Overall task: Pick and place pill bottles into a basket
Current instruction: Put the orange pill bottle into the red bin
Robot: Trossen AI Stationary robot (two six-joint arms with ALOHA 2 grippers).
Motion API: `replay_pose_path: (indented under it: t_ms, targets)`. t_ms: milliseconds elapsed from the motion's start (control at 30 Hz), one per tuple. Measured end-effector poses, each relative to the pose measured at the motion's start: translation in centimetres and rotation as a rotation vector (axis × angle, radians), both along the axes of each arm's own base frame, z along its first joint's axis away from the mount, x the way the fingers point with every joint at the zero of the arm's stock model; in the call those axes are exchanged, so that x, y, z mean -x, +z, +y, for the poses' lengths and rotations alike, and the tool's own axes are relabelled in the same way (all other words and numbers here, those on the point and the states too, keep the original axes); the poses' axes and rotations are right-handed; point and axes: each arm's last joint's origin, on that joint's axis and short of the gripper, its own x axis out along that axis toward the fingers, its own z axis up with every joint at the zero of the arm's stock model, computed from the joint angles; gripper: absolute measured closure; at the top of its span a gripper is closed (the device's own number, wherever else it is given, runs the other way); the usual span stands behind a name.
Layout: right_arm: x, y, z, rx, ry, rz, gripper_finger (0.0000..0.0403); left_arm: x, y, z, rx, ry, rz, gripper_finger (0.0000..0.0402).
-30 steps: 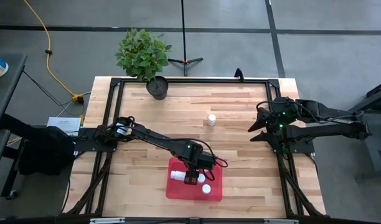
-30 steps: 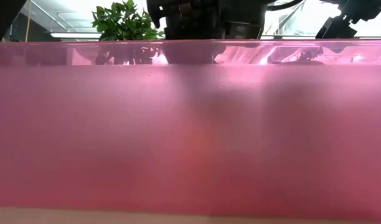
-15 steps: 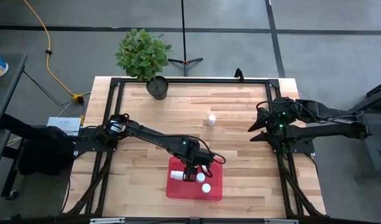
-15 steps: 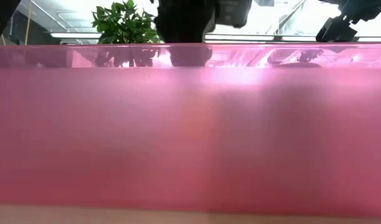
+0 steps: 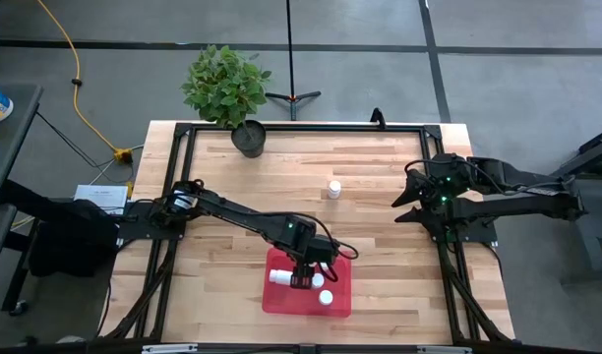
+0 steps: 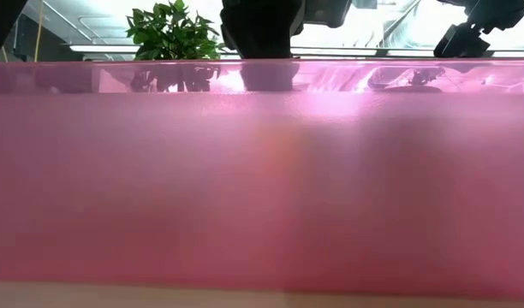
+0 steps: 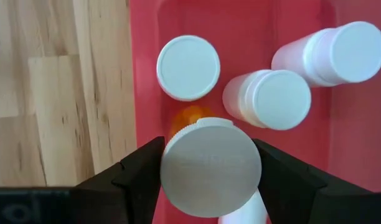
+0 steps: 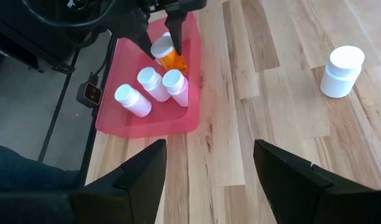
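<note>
The basket is a flat red tray (image 5: pixel 335 295) near the table's front edge; its wall fills the low view (image 6: pixel 262 188). Several white pill bottles (image 7: pixel 268 98) lie and stand in it. My left gripper (image 7: pixel 209 155) hangs over the tray, shut on an amber bottle (image 8: pixel 170 59) with a white cap. Another white bottle (image 5: pixel 333 188) stands on its base on the wood farther back. My right gripper (image 8: pixel 209 174) waits open by the table's right edge (image 5: pixel 409 202). My left gripper pinches the amber bottle's white cap (image 7: pixel 172 168) between its two fingers, one on each side of the rim. The fingers come from above, pointing steeply down. The amber body (image 7: pixel 187 118) slants below the cap over the tray floor; whether its base touches the tray I cannot tell.
A potted plant (image 5: pixel 227 93) stands at the table's far left corner. A black frame runs around the wooden top (image 5: pixel 380 157). Bare wood lies between the tray and the lone bottle.
My left gripper has risen a little above the tray, still shut on the amber bottle's cap. In the low view its fingers have drawn upward past the tray's rim.
</note>
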Motion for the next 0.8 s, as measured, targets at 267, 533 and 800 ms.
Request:
replay_pose_path:
  t_ms: [267, 533, 800]
  targets:
    - [0.0, 0.0, 0.0, 0.000, 0.000, 0.004, 0.0171, 0.0, 0.0, 0.1, -0.027, 0.002, -0.008, 0.0135]
    - [0.0, 0.0, 0.0, 0.000, 0.000, 0.005, 0.0171, -0.1, -1.0, 0.0, -0.035, 0.001, 0.027, 0.0135]
    - [0.0, 0.0, 0.0, 0.000, 0.000, 0.005, 0.0171, -0.3, -0.8, 0.1, -0.043, 0.013, 0.007, 0.0135]
